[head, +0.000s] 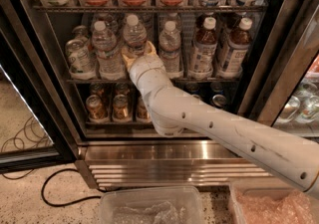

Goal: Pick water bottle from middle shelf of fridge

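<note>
Bottle [134, 33] upright, lifted off shelf [187, 79] in fridge [164, 161], between other bottles [170, 44]. Likely light, slippery, a bit squishy. Best to hold round the middle, gently. Gripper [138, 53] right at its lower part; pinching it.

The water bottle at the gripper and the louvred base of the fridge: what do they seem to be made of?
The water bottle: clear, ribbed, glossy, probably thin plastic; white cap likely plastic. The louvred base: brushed, reflective grey slats, likely stainless steel. The gripper is at the bottle's lower body.
</note>
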Available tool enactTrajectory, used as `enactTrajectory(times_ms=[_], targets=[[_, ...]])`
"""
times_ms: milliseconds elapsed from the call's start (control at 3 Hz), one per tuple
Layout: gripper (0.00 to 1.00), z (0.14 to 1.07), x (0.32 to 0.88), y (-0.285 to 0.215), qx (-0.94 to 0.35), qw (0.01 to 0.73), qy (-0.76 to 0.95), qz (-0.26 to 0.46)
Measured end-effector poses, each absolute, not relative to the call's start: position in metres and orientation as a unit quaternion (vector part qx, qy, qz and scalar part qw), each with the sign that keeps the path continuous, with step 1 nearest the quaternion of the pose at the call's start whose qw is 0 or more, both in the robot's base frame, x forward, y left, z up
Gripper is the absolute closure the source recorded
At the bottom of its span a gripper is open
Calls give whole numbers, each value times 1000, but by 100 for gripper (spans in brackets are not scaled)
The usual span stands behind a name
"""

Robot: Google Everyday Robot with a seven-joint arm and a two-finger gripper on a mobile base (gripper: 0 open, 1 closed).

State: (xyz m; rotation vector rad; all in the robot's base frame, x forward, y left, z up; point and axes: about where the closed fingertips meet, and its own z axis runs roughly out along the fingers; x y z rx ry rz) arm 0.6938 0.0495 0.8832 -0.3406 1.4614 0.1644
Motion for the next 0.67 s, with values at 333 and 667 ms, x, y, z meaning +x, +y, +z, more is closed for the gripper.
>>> enactTrajectory(times_ms=[333,667], targets=[[100,892,688,49,-159,734,656,75],[100,909,664,56,-187,736,644,87]])
